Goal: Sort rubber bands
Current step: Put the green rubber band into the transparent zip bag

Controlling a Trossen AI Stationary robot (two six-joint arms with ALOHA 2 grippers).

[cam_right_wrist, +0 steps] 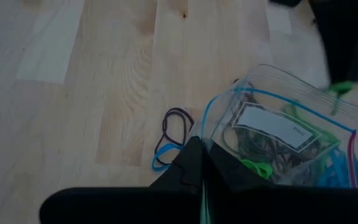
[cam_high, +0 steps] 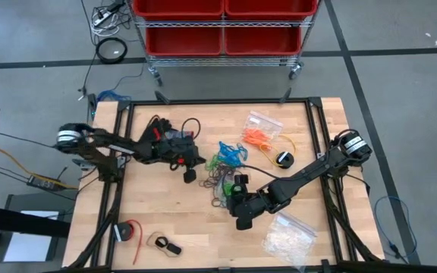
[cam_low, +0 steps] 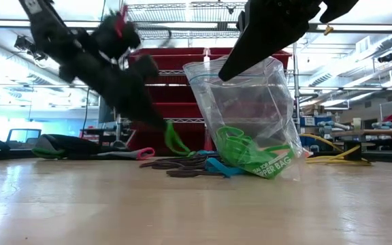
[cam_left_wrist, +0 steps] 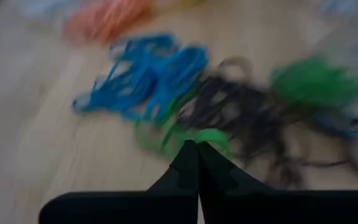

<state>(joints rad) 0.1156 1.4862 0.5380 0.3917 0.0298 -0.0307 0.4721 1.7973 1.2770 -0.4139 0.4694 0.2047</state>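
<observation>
On the wooden desk [cam_high: 158, 220], mid-surface, the rubber bands [cam_high: 226, 163] lie heaped. Held upright by the right pincer [cam_right_wrist: 202, 163], a clear zipper bag [cam_low: 254, 116] reads "PPER BAG" along its base. Angled down, the left pincer [cam_low: 163, 124] pinches one green band [cam_low: 176, 143].
</observation>
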